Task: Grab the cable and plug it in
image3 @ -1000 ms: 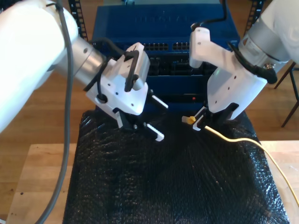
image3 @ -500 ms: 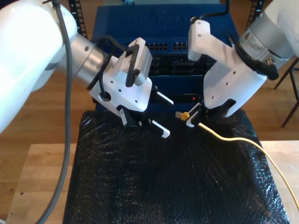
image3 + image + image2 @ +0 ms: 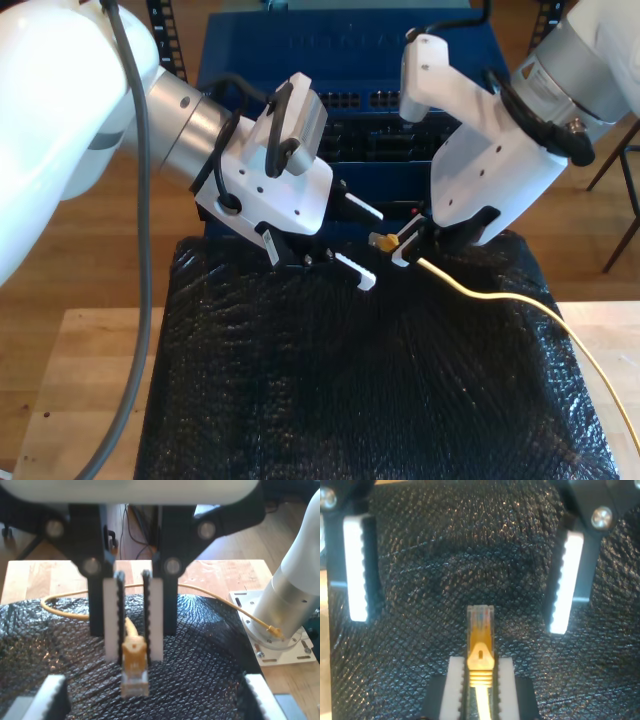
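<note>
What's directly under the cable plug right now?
Under the plug lies the black bubble-wrap sheet, bare there. My first pincer grips the cable behind it. The sheet hides whatever it covers.

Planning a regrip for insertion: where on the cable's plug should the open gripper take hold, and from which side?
Probably the yellow boot behind the clear plug, the stretch jutting past my first gripper. Bring my second gripper in head-on along the plug's axis: its open jaws straddle the tip, leaving the contacts free.

Robotics lab: blue network switch (image 3: pixel 345 60), wood bench (image 3: pixel 80 380).
</note>
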